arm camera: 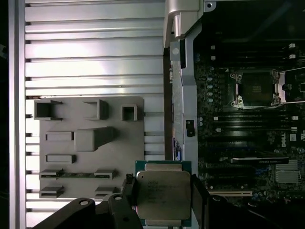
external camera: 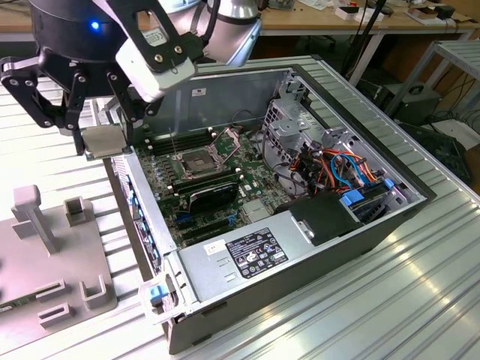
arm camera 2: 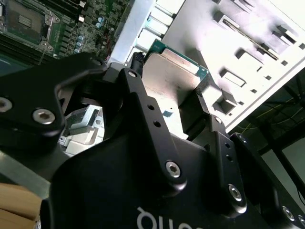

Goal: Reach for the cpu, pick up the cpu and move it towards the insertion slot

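counter (external camera: 420,300): ribbed aluminium slats, bright glare on the left half of the exterior view. behind it, upper right of the frame, wooden benches with cables and dark equipment.

grey fixture plate (external camera: 45,262) lies flat on the counter at lower left of the exterior view, carrying raised blocks and shallow pockets; in the first wrist view the same plate (arm camera: 90,143) sits left of centre, a green memory stick in one pair of holders, other pockets unoccupied as far as visible.

open computer case (external camera: 375,142) lies on its side at centre of the exterior view. inside: green motherboard (external camera: 225,195), black finned block (external camera: 214,195), power supply (external camera: 240,255) at the lower edge, bundle of orange and blue cables (external camera: 345,169) at right.

insertion slot (external camera: 193,159) sits upper left on the motherboard, silver frame, dark centre, latch plate raised; nothing seated in it. in the first wrist view it is at upper right (arm camera: 255,88).

tool (external camera: 101,142) at upper left of the exterior view, outside the case's left wall, above the counter. fingers pinch the cpu (external camera: 103,140) by opposite edges. in the first wrist view the cpu (arm camera: 163,193) is at bottom centre, silver lid facing the camera, well apart from the slot.
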Tool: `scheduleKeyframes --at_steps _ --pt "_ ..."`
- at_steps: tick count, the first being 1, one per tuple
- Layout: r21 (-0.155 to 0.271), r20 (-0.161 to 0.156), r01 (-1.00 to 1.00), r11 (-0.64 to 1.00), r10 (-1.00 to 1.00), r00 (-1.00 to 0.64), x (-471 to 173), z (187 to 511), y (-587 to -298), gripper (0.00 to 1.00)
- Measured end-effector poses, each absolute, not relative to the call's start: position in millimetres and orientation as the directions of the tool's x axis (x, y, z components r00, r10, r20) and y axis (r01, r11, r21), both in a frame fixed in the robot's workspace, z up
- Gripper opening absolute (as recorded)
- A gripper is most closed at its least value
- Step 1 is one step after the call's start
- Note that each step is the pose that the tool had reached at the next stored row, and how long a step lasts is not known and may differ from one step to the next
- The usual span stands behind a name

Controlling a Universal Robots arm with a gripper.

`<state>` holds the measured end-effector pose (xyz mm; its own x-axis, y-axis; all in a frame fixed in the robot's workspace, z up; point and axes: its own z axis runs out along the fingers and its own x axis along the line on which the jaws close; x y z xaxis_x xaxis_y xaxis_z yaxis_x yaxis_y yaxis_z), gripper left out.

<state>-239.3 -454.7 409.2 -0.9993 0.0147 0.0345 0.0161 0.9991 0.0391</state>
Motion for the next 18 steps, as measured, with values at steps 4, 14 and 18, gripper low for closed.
scheduleKeyframes --at_steps 4,14,18 --pt "0.039 0.034 0.016 0.999 0.015 -0.999 -223 409 -455 0.55" --pt "0.039 0.034 0.016 0.999 0.015 -0.999 -187 407 -442 0.55" --pt "0.039 0.034 0.016 0.999 0.015 -0.999 -169 406 -441 0.55"
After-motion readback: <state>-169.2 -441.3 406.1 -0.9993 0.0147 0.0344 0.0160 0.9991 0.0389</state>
